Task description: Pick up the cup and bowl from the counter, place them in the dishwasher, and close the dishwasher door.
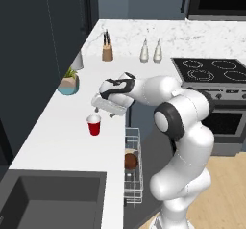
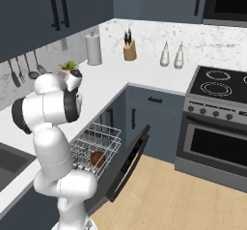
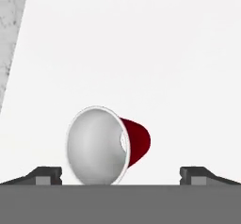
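Cup (image 3: 106, 145) btm cut off btwn wide jaws.

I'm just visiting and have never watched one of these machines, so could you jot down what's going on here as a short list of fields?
setting: simulated kitchen, white counter
end effector: open, above the counter, holding nothing
cup: red, upright on the counter, just below the end effector, lined up between its fingertips in the hand view
bowl: dark brown, already in the wire rack
dishwasher door: hanging open
still to do: cup into the dishwasher, door shut
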You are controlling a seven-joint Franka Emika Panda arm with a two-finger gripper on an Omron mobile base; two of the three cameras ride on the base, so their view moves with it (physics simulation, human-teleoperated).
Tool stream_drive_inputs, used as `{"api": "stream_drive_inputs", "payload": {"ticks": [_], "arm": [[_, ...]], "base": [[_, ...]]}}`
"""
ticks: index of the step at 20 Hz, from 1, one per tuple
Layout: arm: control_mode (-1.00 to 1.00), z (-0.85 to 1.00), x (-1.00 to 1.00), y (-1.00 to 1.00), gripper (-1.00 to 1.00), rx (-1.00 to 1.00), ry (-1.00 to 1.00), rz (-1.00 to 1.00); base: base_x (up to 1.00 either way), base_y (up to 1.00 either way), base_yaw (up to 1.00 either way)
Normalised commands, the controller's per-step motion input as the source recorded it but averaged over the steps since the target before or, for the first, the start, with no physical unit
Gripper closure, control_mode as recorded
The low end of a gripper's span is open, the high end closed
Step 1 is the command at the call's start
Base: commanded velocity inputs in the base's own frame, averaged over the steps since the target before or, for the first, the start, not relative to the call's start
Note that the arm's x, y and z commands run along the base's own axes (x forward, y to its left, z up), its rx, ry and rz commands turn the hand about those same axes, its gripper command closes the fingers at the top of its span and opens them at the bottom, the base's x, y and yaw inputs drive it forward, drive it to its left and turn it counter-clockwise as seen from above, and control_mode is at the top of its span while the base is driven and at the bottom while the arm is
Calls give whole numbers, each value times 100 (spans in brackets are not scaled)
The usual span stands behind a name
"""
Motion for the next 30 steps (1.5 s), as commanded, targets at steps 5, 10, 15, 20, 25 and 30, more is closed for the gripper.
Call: {"api": "stream_drive_inputs", "payload": {"ticks": [5, 10, 15, 20, 25, 30], "arm": [[-100, -13, 1, 20, -100, -5, 24, -15], [-100, -31, 4, 0, -100, -8, 25, -11], [-100, -19, 26, 3, -100, -7, 10, -9], [-100, -20, 5, 0, -100, -4, 13, -5], [-100, -38, -12, 0, 100, -5, 24, -2], [-100, -17, -12, 0, 100, -2, 16, -1]], "base": [[0, 0, 0], [0, 0, 0], [0, 0, 0], [0, 0, 0], [0, 0, 0], [0, 0, 0]]}}
